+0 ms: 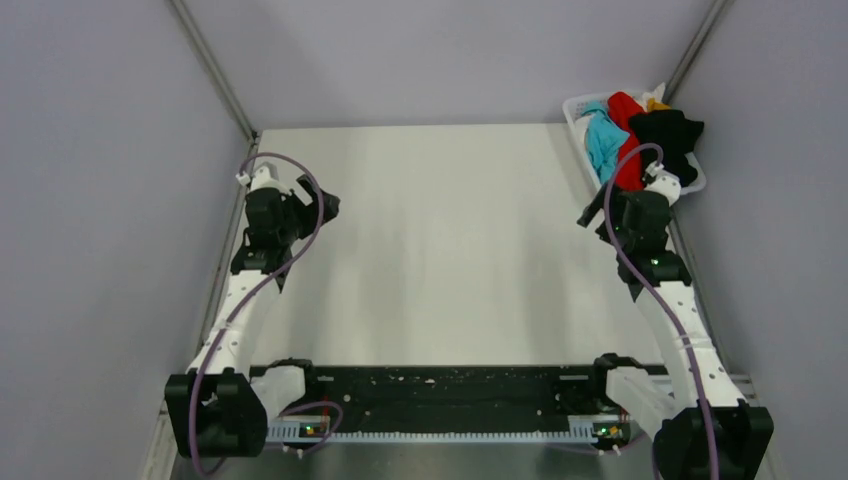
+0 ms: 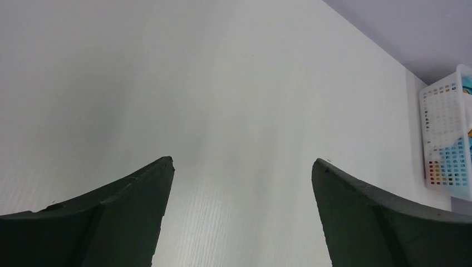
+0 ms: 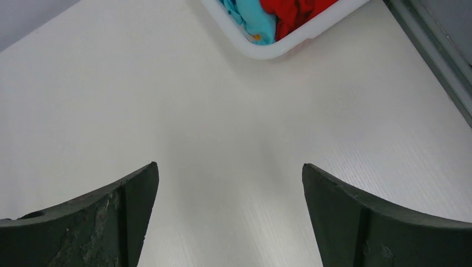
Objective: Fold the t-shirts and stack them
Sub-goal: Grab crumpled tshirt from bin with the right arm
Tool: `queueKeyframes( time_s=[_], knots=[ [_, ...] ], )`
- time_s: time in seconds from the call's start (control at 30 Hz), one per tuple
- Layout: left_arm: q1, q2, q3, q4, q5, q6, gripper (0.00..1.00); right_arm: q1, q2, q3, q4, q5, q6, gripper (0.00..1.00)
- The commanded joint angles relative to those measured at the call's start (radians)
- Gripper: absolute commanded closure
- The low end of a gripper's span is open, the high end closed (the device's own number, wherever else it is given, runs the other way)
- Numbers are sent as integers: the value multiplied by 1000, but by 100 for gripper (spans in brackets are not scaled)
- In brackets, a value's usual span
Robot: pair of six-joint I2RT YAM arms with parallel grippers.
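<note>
Right gripper [image 3: 229, 166] spread wide, nothing between the fingers, hanging over bare table [image 3: 222, 111] just short of the white lattice basket [image 3: 267, 52]. Left gripper [image 2: 242, 161] equally wide and empty, over the table's left side, well apart from the basket. All t-shirts are heaped in the basket at the far right corner: black t-shirt [image 1: 668, 130] uppermost, spilling toward the right rim; red t-shirt [image 1: 627, 140] beside it; turquoise t-shirt [image 1: 603, 140] on the left; orange-yellow t-shirt [image 1: 657, 103] barely showing at the back. None laid out, so the step in hand is likely fetching the first shirt. The right arm is nearest. It should pinch one shirt high on the heap, the black looking freest, and lift straight up so the others do not trail out. Then lay it mid-table, where the left arm can help. Only the top view shows the black and orange-yellow shirts. The right wrist view catches just the basket's near corner with turquoise and red. The left wrist view alone shows the lattice side wall, colours showing through its holes.
</note>
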Motion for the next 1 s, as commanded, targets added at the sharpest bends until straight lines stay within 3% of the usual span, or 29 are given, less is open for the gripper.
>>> queueKeyframes(
  time_s=[0.0, 0.17, 0.33, 0.53, 0.7, 0.97],
  knots=[
    [-2, -55, 13, 16, -34, -14, 1, -4, 5, 12, 83, -30, -45, 1],
    [-2, -83, 6, -7, -49, -2, 1, -3, 68, 34, 221, -42, -57, 1],
    [-1, -66, 32, -5, -92, 46, 1, -26, 238, 205, 227, 102, -141, 1],
    [-1, -9, 77, 21, -140, 74, 1, -199, 569, 562, 122, 43, -93, 1],
    [0, 50, 117, 26, -111, 77, 1, -268, 856, 851, 45, 48, -78, 4],
    [-1, 128, 169, 23, -66, 85, 1, -321, 1266, 1263, 16, -76, -72, 19]
  ],
)
